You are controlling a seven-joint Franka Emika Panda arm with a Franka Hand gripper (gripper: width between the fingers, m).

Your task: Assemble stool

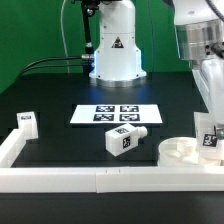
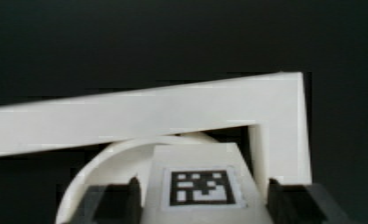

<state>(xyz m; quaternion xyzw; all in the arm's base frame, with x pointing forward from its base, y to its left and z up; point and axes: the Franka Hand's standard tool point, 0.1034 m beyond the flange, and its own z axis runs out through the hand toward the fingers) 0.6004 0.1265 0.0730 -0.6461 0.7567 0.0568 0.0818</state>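
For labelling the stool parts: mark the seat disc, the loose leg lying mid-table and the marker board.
seat disc (image 1: 172, 152), exterior view, on its raised rim.
loose leg (image 1: 124, 140), exterior view, on its tagged face.
marker board (image 1: 113, 113), exterior view, on the bare middle between its tags.

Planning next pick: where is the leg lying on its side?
Exterior view: the chunky white plastic leg lies mid-table, just in front of the flat white marker board, to the view's left of the round white seat disc.
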